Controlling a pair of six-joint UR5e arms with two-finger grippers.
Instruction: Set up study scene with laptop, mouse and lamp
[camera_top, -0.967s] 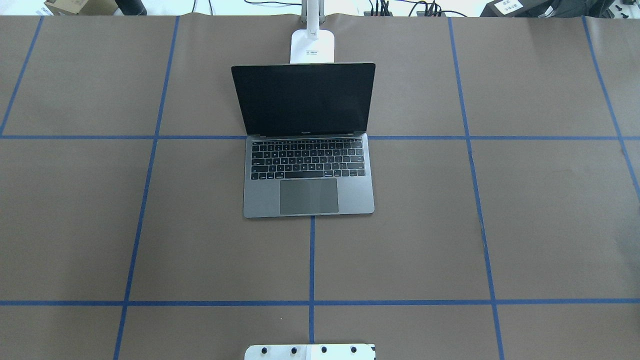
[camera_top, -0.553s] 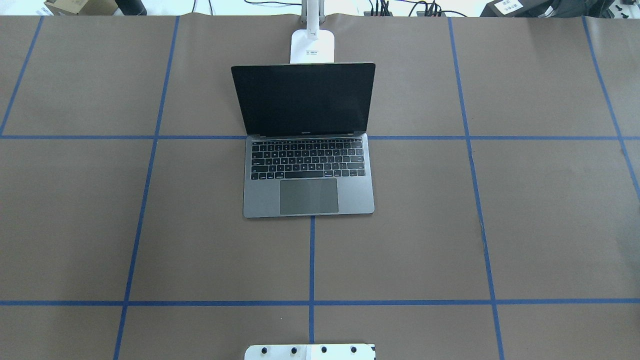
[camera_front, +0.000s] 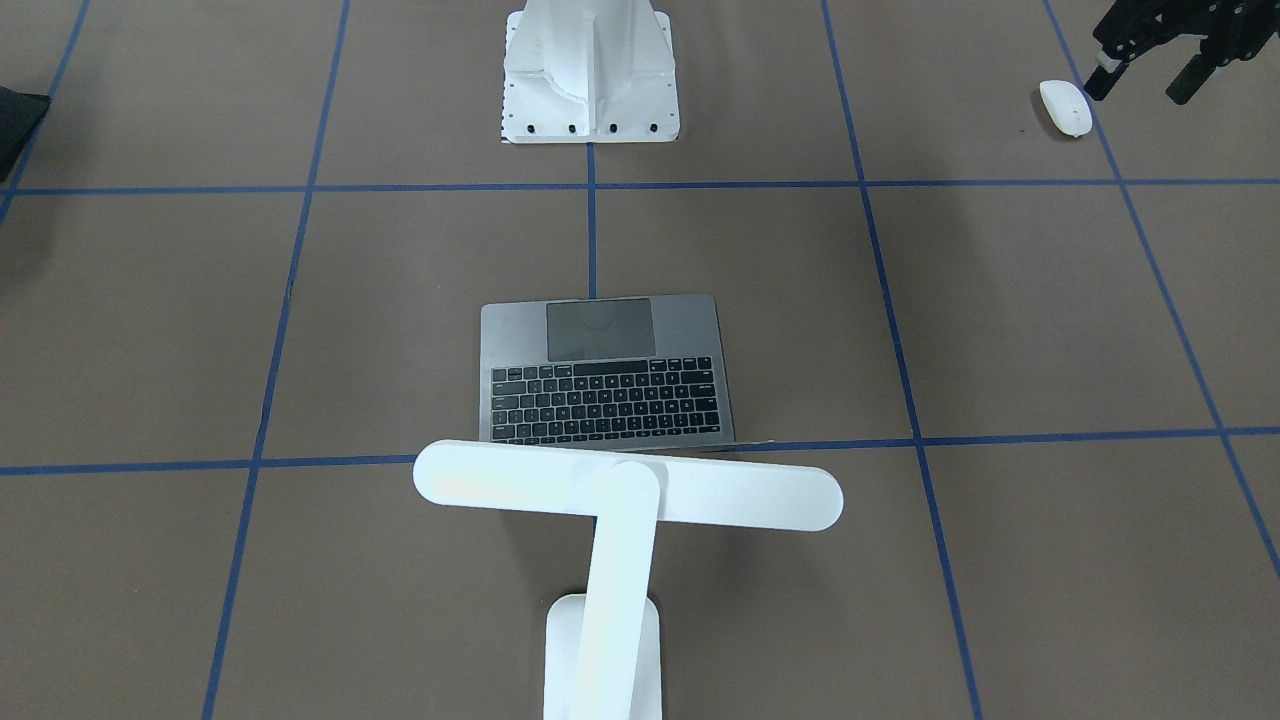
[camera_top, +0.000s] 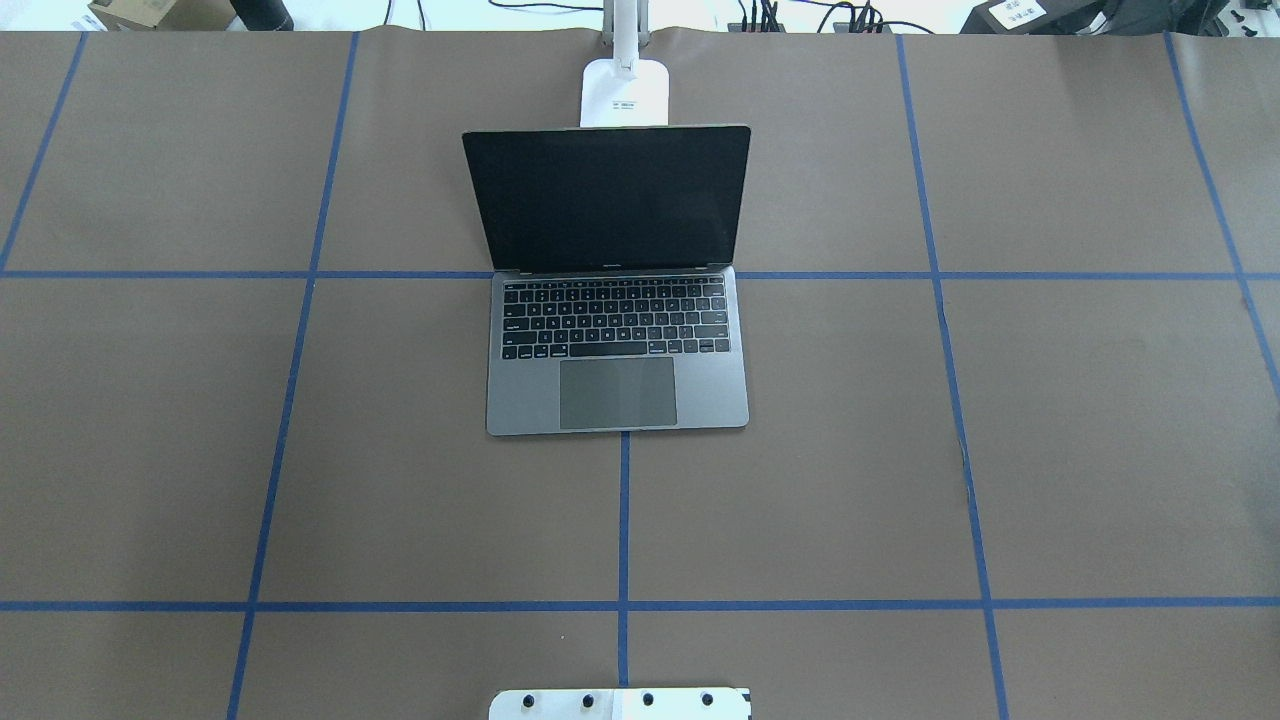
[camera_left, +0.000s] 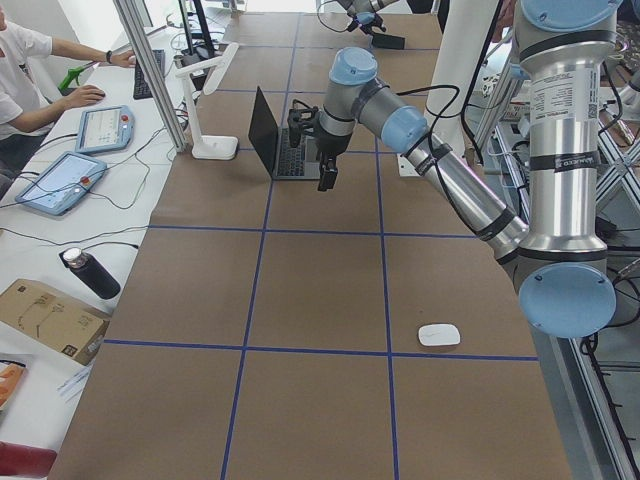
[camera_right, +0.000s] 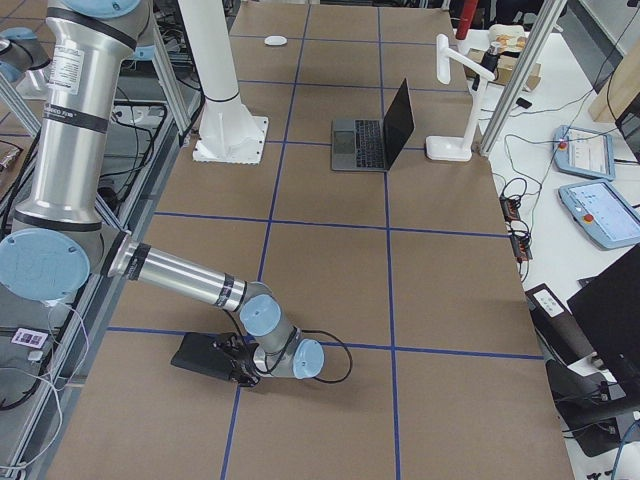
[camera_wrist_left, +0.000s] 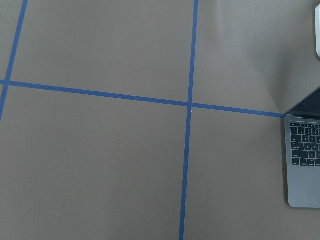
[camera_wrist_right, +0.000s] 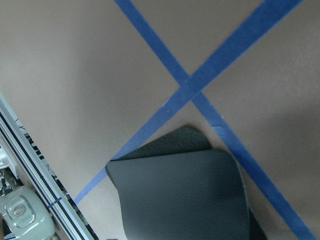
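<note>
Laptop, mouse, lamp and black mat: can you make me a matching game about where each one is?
Things:
1. laptop
2. mouse
3. lamp
4. black mat

Places:
A. folded over, far out on the robot's right
B. open in the middle, screen dark
C. standing behind the laptop's screen
D. alone, far out on the robot's left

Pairs: 1-B, 2-D, 3-C, 4-A.

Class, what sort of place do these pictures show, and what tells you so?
Probably a robotics lab: the left arm and right arm stand at a table gridded with blue tape, with teach pendants alongside.
</note>
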